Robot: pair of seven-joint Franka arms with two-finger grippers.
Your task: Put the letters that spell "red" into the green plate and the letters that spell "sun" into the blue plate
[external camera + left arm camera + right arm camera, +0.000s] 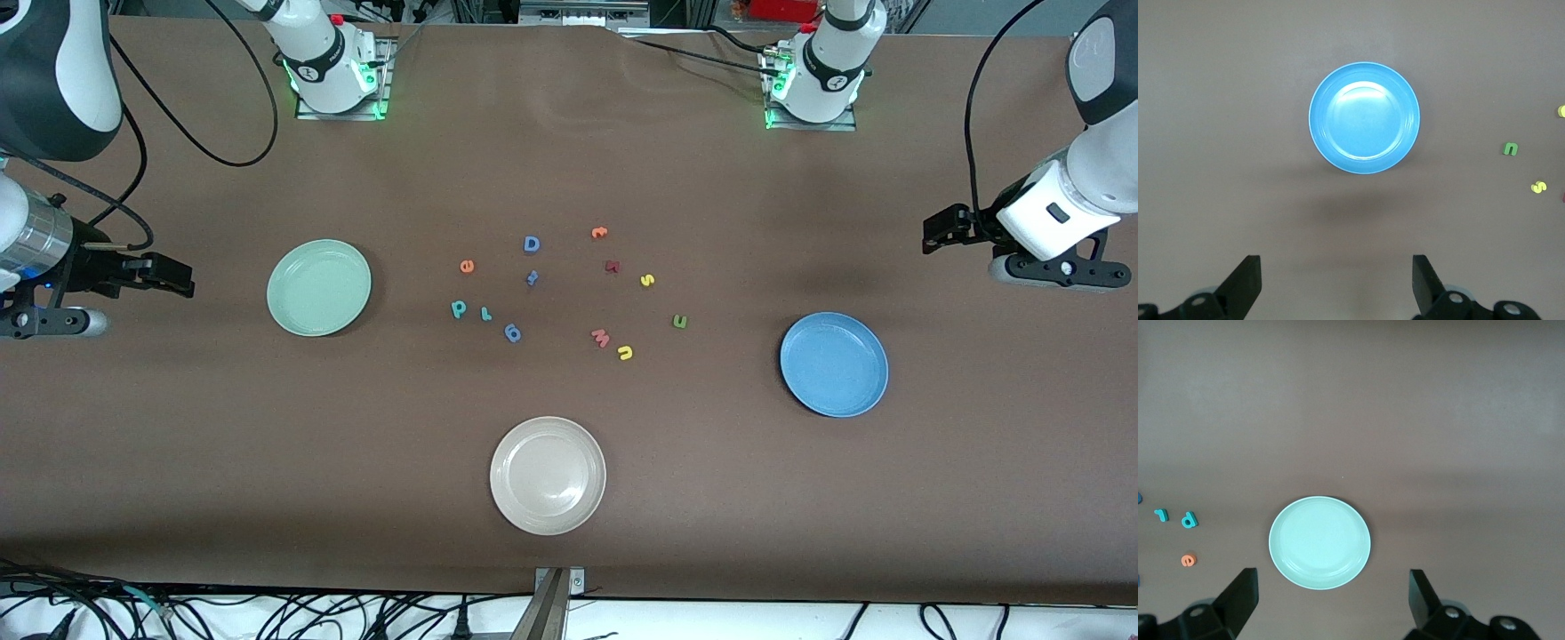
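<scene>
White arms with black joint bands, green-lit bases, black cables, black left claw (930, 233) and right claw (182, 276).

Bare brown tabletop (569, 160) surrounds the round mint-green plate (319, 287) and round mid-blue plate (834, 364), each lying well apart from the scattered small foam letters (569, 289). Within that cluster, the letters lie near one another with narrow gaps.

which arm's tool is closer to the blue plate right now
Left. The left tool hangs open over bare table at the left arm's end, beside the blue plate. The right tool is open at the right arm's end, beside the green plate.
</scene>
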